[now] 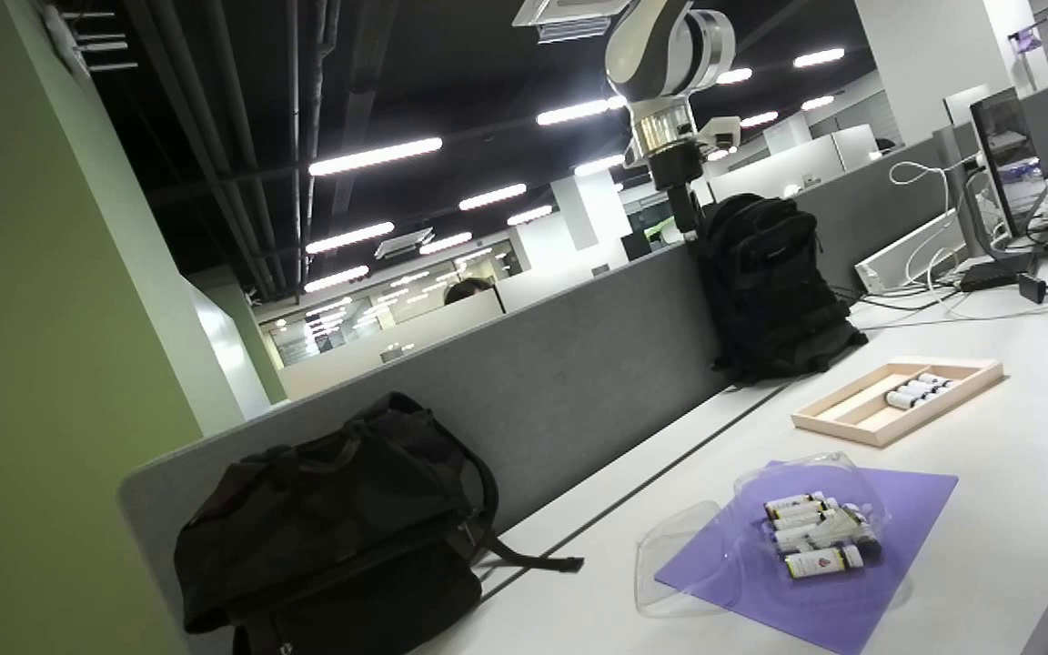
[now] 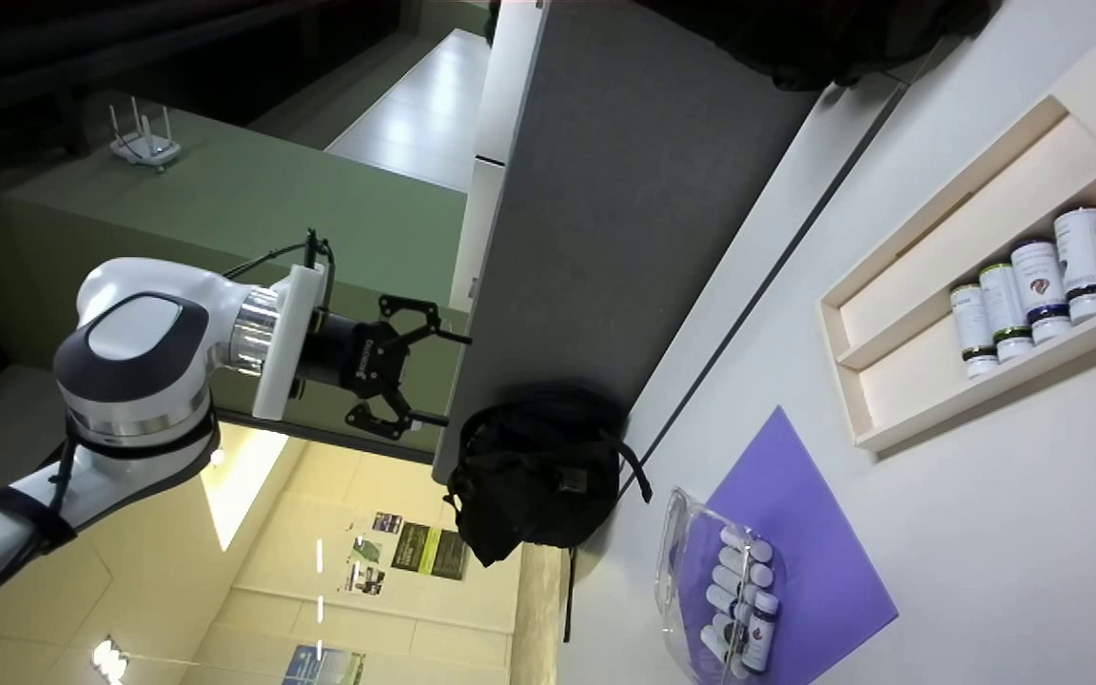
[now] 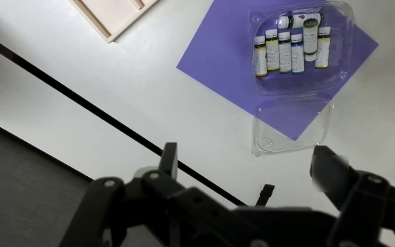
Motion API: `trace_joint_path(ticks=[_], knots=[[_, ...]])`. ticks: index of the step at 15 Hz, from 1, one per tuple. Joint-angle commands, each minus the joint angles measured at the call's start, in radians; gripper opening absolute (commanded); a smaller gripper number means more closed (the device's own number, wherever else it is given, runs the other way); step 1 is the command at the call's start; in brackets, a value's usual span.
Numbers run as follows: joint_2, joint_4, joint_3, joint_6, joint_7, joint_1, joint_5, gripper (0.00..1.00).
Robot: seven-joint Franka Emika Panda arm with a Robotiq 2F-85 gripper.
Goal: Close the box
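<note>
The box is lying on a sheet on the worktop, holding 7 bottles, its lid reaching past the sheet's corner. In an exterior view, a tray is sitting behind the sheet, holding 4 more bottles; a backpack is standing behind the tray, and a 2nd backpack is resting left of the box, before a partition.

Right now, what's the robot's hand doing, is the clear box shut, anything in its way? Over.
Gripper open, holding nothing. Box open, lid laid out beside it. Bottles inside; nothing seen on the lid.
</note>
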Motion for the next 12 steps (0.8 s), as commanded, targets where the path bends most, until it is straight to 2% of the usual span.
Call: trace_joint_path(ticks=[1, 8, 11, 12], knots=[[0.0, 0.003, 0.01, -0.003, 0.001, -0.009, -0.001, 1.0], [0.0, 0.003, 0.01, -0.003, 0.001, -0.009, -0.001, 1.0], [0.082, 0.085, 0.012, 0.019, -0.007, -0.013, 0.032, 1.0], [0.17, 0.156, 0.017, 0.043, 0.002, -0.01, 0.042, 1.0]])
